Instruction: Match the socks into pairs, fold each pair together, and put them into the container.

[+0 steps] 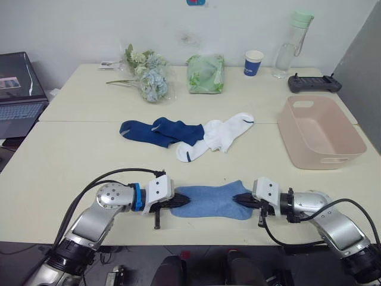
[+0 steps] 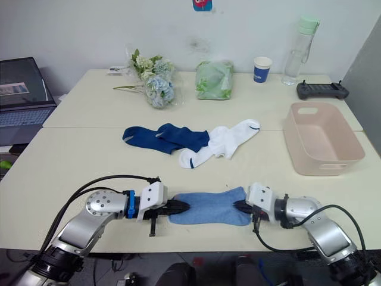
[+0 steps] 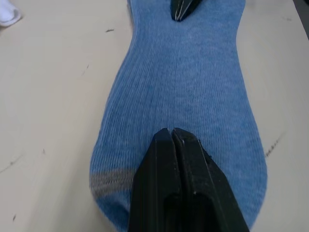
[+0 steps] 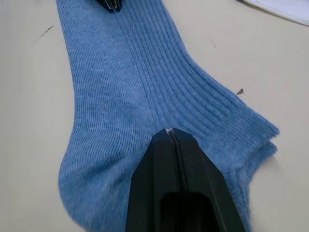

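Observation:
Two light blue socks [image 1: 211, 201] lie stacked flat near the table's front edge; the doubled cuff [image 4: 251, 140] shows at their right end. My left gripper [image 1: 178, 202] is shut, its tips resting on the toe end [image 3: 171, 130]. My right gripper [image 1: 241, 199] is shut too, tips on the cuff end [image 4: 169, 130]. No fabric is bunched between either pair of fingers. Two navy socks [image 1: 158, 131] and two white socks [image 1: 217, 137] lie overlapping mid-table. The pink container [image 1: 324, 162] stands empty at the right.
Along the back of the table are a flower bunch [image 1: 149, 77], a green bag [image 1: 205, 73], a paper cup [image 1: 253, 62], a water bottle [image 1: 292, 44] and a black controller [image 1: 314, 83]. A laptop [image 1: 18, 95] sits at the far left.

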Robot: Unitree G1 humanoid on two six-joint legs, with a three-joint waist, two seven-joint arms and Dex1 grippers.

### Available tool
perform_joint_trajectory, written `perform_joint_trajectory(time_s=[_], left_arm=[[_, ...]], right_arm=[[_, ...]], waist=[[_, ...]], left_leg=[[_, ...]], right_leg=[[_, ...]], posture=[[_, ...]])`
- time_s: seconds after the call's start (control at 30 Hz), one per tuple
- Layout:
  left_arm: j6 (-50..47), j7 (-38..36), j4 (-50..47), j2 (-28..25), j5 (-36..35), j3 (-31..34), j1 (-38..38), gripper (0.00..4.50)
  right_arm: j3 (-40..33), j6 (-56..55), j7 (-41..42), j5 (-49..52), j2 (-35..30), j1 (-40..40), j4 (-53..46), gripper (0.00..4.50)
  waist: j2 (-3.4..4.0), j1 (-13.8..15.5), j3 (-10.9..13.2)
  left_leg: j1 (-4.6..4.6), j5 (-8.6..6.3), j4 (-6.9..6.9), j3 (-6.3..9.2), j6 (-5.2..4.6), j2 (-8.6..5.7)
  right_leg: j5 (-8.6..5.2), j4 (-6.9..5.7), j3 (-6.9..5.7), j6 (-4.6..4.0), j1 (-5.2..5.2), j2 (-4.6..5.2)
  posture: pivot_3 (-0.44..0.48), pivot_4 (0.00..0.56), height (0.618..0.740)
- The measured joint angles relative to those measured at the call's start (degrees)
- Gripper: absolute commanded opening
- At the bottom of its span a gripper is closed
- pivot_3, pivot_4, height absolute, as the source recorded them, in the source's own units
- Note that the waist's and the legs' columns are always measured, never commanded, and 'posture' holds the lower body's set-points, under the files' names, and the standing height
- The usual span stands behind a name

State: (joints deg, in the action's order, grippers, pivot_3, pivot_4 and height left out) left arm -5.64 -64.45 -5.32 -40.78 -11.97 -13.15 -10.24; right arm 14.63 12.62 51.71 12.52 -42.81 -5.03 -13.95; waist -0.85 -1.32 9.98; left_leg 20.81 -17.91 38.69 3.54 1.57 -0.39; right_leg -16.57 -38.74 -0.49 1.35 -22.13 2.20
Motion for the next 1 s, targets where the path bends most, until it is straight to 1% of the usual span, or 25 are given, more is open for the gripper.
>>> perform_joint_trajectory(time_s=[0.17, 0.23, 0.27, 0.33, 0.37, 0.47, 0.6, 0.73, 0.8, 0.87, 1.0], left_arm=[[-0.62, -1.21, 0.65, -0.12, -2.32, 1.49, 0.5, 0.04], [-1.48, -1.37, 0.54, -0.52, -3.52, 2.69, 0.62, 0.04], [-2.0, -1.2, 0.22, -0.52, -4.03, 3.68, 0.66, 0.04], [-3.29, -1.03, -1.13, -0.54, -5.36, 5.14, 0.61, 0.0], [-4.36, -1.07, -2.31, -0.61, -6.19, 5.98, 0.72, 0.0], [-6.18, -1.25, -4.85, -1.8, -7.46, 7.42, 1.73, 0.0], [-6.75, -1.2, -5.49, -2.02, -7.45, 7.84, 2.18, 0.0], [-6.84, -0.75, -5.91, -1.66, -7.43, 7.83, 2.15, 0.0], [-6.83, -0.16, -6.07, -1.6, -7.38, 7.83, 2.23, 0.0], [-6.8, 0.1, -6.15, -1.51, -7.37, 7.83, 2.45, 0.0], [-7.65, 1.24, -6.17, -0.14, -7.8, 7.84, 2.72, 0.0]], right_arm=[[-3.33, 1.66, 1.27, 2.22, -1.02, 2.12, -0.98, 0.0], [-6.93, 8.17, 0.58, 7.91, -0.52, 2.89, -2.76, 0.0], [-9.68, 12.99, -0.18, 12.48, 0.02, 2.9, -4.99, 0.0], [-13.07, 18.14, -0.71, 17.76, -0.4, 2.78, -9.13, 0.37], [-14.81, 20.88, -1.48, 20.1, -0.61, 2.72, -10.95, 0.6], [-17.35, 25.79, -3.69, 21.94, -1.79, 3.94, -11.67, 1.63], [-16.8, 26.85, -5.68, 18.81, -2.03, 4.55, -8.73, 3.09], [-14.26, 26.79, -6.79, 16.28, -0.4, 4.55, -7.53, 4.47], [-13.68, 26.99, -7.04, 15.87, 0.88, 4.34, -7.4, 4.4], [-13.58, 27.45, -7.59, 15.81, 1.52, 4.15, -7.39, 3.97], [-13.56, 29.67, -7.82, 16.96, 2.71, 4.01, -7.43, 2.56]], waist=[[-0.01, 0.0, -0.01], [0.0, 0.01, 0.01], [0.01, 0.03, 0.03], [0.01, -0.05, 0.02], [0.01, -0.04, 0.02], [0.01, 0.03, 0.02], [0.01, 0.0, 0.02], [0.01, -0.05, 0.02], [0.0, -0.1, 0.02], [-0.01, -0.14, 0.01], [-0.02, -0.12, 0.01]], left_leg=[[0.01, -0.01, 0.04, 0.0, -0.01, 0.0], [0.05, 0.0, 0.04, 0.02, -0.01, 0.01], [0.05, 0.0, 0.05, 0.03, -0.01, 0.01], [0.04, 0.0, 0.04, 0.05, -0.01, 0.06], [0.05, 0.0, 0.04, 0.08, -0.01, 0.06], [0.05, -0.01, 0.04, 0.06, -0.01, 0.03], [0.04, -0.01, 0.04, -0.01, -0.01, 0.01], [0.04, -0.01, 0.04, 0.02, -0.01, 0.04], [0.03, -0.01, 0.04, 0.0, -0.01, 0.04], [0.02, -0.01, 0.05, 0.0, -0.01, 0.04], [0.03, -0.01, 0.04, 0.04, -0.01, 0.05]], right_leg=[[0.0, -0.02, 0.0, 0.0, 0.0, 0.0], [0.0, -0.08, 0.0, 0.0, -0.05, 0.01], [0.0, -0.11, 0.01, 0.0, -0.06, 0.02], [0.0, -0.12, -0.01, 0.0, -0.06, 0.0], [0.0, -0.12, -0.03, 0.0, -0.06, 0.0], [0.0, -0.1, -0.02, 0.0, -0.05, 0.01], [0.0, -0.11, 0.02, 0.0, -0.06, 0.0], [0.0, -0.11, 0.0, 0.0, -0.08, -0.03], [0.0, -0.11, 0.02, 0.0, -0.06, -0.03], [0.0, -0.12, 0.02, 0.0, -0.06, -0.02], [0.0, -0.12, -0.01, 0.0, -0.06, -0.03]], posture=[[0.0, 0.15, 0.74], [0.0, 0.15, 0.74], [0.0, 0.15, 0.74], [0.0, 0.15, 0.74], [0.0, 0.15, 0.74], [0.0, 0.15, 0.74], [0.0, 0.15, 0.74], [0.0, 0.15, 0.74], [0.0, 0.15, 0.74], [0.0, 0.15, 0.74], [0.0, 0.15, 0.74]])
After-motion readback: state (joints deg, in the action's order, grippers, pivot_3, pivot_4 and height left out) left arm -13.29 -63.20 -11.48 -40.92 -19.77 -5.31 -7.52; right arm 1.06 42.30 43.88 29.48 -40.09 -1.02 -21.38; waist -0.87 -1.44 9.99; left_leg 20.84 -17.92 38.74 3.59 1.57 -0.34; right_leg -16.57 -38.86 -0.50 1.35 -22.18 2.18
